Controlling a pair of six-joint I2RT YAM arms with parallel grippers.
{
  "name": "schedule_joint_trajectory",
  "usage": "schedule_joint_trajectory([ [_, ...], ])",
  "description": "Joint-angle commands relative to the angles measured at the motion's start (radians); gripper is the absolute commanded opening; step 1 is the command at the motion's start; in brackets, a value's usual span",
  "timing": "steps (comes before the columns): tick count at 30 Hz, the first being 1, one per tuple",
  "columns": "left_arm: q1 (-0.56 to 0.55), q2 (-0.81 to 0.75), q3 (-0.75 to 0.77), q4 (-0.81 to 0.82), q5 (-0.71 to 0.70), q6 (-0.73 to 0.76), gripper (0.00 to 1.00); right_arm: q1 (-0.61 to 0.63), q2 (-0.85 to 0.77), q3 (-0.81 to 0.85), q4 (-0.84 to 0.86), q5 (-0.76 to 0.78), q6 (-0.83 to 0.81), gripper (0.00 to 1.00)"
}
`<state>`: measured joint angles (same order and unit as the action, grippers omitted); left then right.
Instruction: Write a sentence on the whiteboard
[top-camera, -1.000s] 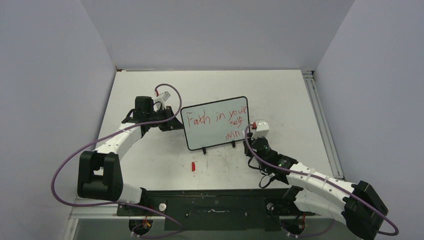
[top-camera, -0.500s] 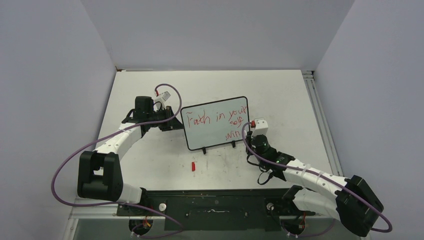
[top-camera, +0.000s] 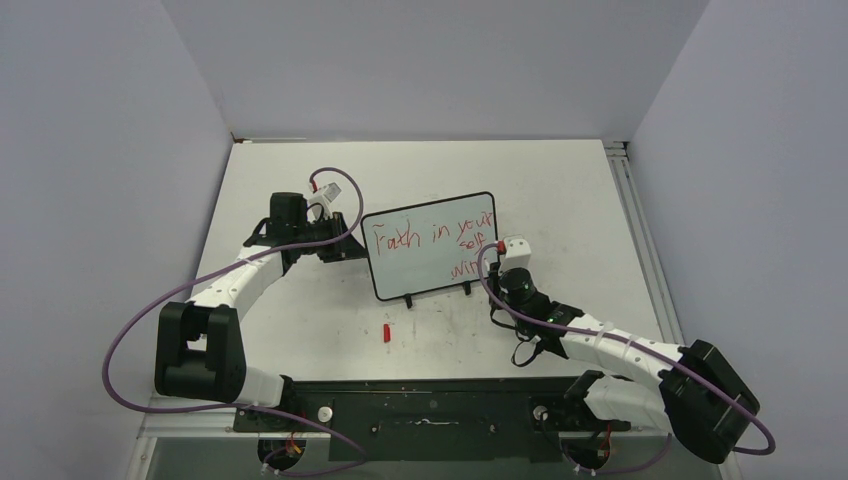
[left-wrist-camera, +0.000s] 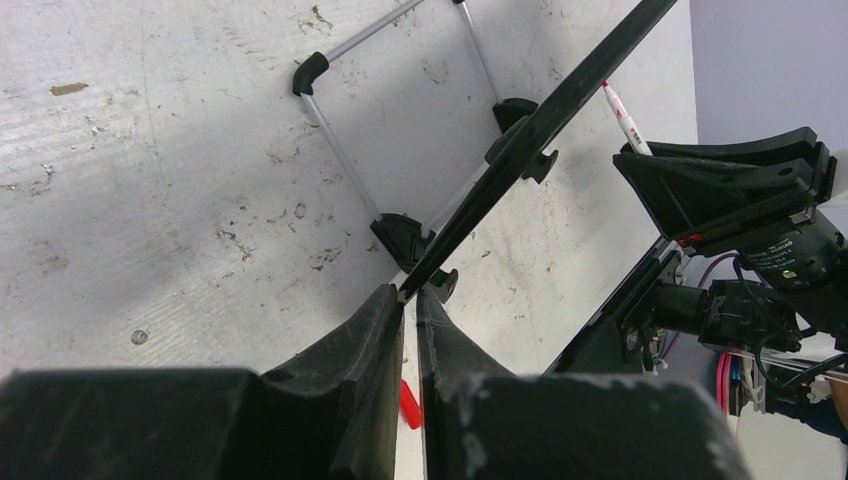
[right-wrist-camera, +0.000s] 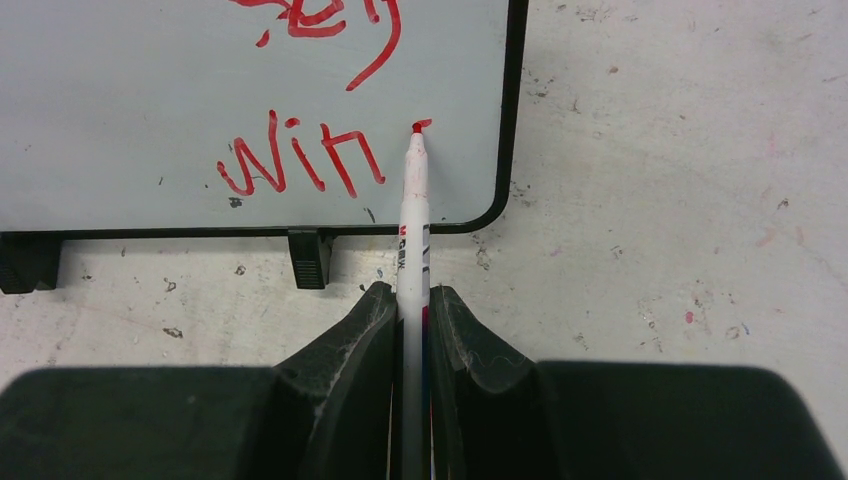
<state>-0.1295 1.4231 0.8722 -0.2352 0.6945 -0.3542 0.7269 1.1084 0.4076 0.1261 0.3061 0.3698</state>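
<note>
The whiteboard is standing on its two small black feet near the middle of the desk, with a thin wire prop bracing it from behind. The left fingers are clenching on the black frame at the board's left edge. The right fingers are gripping a slim white marker partway along its barrel, and its red tip is touching the board just right of "win", close to the lower right corner.

The sentence is running in slanting red lines across the board, reading roughly "Faith in your self win" (the top view leaves the first word hard to read). Only a small red tick is showing where the last letter is starting. A red cap is lying on the desk in front of the board, well apart from both arms.

The board is looking light and stiff, so pen pressure is likely to be pushing it back or sliding it on those small feet. The frame edge seems the sensible place to take hold, since the writing face smears. The marker's smooth round barrel is probably prone to twisting or slipping, so a firm pinch fairly near the tip and a gentle touch are looking wise.
</note>
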Motion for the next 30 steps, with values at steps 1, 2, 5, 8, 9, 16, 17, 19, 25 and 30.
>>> schedule_joint_trajectory([
  [1, -0.002, -0.022, 0.033, 0.025, 0.005, 0.020, 0.09, -0.004, 0.020, 0.035, 0.053, -0.027, -0.013, 0.05],
  [2, -0.002, -0.021, 0.033, 0.024, 0.004, 0.020, 0.09, -0.004, 0.021, 0.035, 0.051, -0.031, -0.012, 0.05],
  [5, -0.002, -0.022, 0.034, 0.024, 0.005, 0.020, 0.09, -0.004, 0.018, 0.026, 0.049, -0.040, -0.002, 0.05],
  [8, -0.002, -0.024, 0.034, 0.024, 0.005, 0.020, 0.09, 0.002, 0.009, 0.012, 0.047, -0.046, 0.016, 0.05],
  [9, -0.002, -0.025, 0.033, 0.024, 0.006, 0.020, 0.09, 0.005, 0.006, 0.007, 0.046, -0.047, 0.022, 0.05],
  [16, -0.002, -0.028, 0.033, 0.024, 0.007, 0.018, 0.09, 0.019, -0.012, -0.013, 0.013, -0.009, 0.056, 0.05],
  [17, -0.002, -0.029, 0.033, 0.024, 0.008, 0.018, 0.09, 0.018, -0.016, -0.013, 0.006, -0.003, 0.060, 0.05],
  [19, -0.002, -0.032, 0.033, 0.024, 0.008, 0.018, 0.09, 0.018, -0.021, -0.013, -0.004, 0.005, 0.066, 0.05],
  [25, -0.002, -0.033, 0.031, 0.023, 0.008, 0.018, 0.09, 0.018, -0.028, -0.015, -0.025, 0.019, 0.080, 0.05],
  [30, -0.002, -0.035, 0.031, 0.024, 0.007, 0.018, 0.09, 0.016, -0.026, -0.012, -0.043, 0.029, 0.093, 0.05],
])
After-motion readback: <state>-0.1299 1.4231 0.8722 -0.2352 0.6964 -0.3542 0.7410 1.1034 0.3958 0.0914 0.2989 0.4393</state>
